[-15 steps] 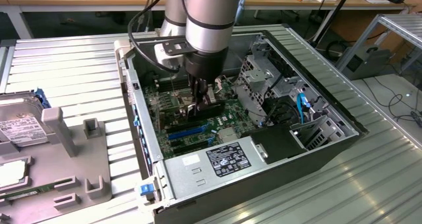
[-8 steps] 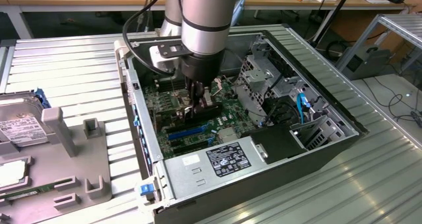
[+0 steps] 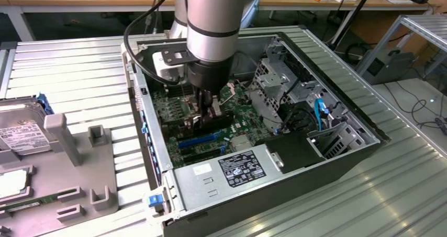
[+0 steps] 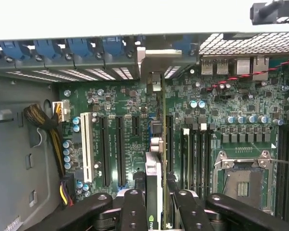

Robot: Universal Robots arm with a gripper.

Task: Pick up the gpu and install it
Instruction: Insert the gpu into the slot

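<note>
Writing first: white-on-black rating label (image 3: 237, 170) stuck on silver boxy power supply (image 3: 223, 177) at near end of open black tower computer case (image 3: 279, 143), print present but not legible; white sticker on silver hard drive (image 3: 18, 135) lying in grey moulded parts tray (image 3: 77, 174) at exterior view's left, also unreadable; fine white silkscreen along black expansion slots (image 4: 113, 151) of green motherboard (image 4: 216, 110), too small to make out; green logo mark on top edge of card near fingers in wrist view, maker not certain. Gripper (image 4: 155, 202) lowered inside case on grey cylindrical robot arm (image 3: 209, 33), black fingers (image 4: 133, 211) set partly apart and closed on either side of thin black expansion card with green board edge, the gpu (image 4: 154, 178). Card held upright on edge, running from between fingers toward rear wall of case with its blue slot clips (image 4: 53, 48) and perforated metal grille (image 4: 245, 43). Card standing over motherboard, in line with long slot between black expansion slots and black memory slots (image 4: 195, 154); whether lower edge seated in slot or just above, cannot tell. White slot (image 4: 88, 147) beside black ones, well clear of card. Silver-framed processor socket (image 4: 243, 175) to far side of memory slots. Case and tray resting on ribbed aluminium table (image 3: 391, 195).
</note>
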